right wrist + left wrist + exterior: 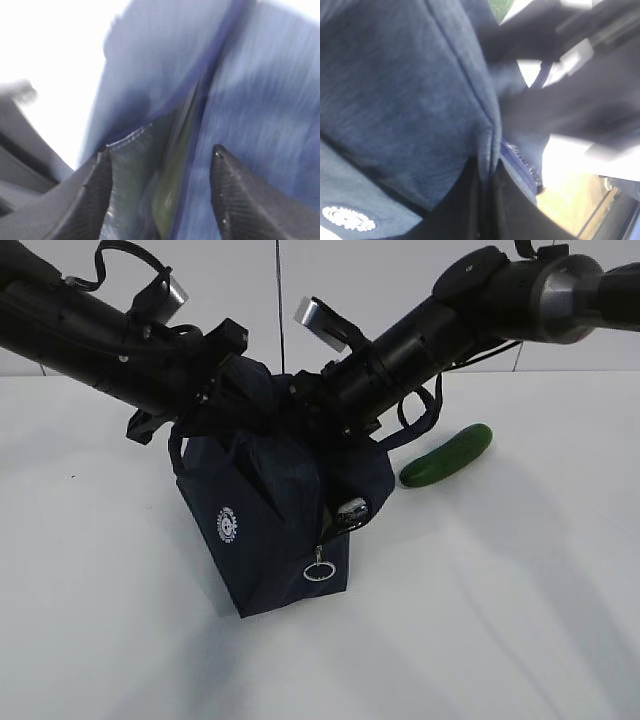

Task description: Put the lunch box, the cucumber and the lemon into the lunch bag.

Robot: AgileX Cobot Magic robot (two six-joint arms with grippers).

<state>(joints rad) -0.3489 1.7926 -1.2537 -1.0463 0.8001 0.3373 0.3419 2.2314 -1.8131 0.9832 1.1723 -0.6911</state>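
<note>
Dark navy fabric of the lunch bag (405,95) fills most of the left wrist view, close and blurred. A stitched seam runs down the cloth from the top centre to a folded edge near the middle. The left end effector (487,205) rises from the bottom edge, its two dark fingers (465,200) pressed together on that folded edge of the bag. A white round emblem (348,219) sits on the fabric at the lower left corner. Zipper teeth (525,165) show just right of the fold. Blurred dark shapes cross the upper right, with the bright surface (565,160) behind.
</note>
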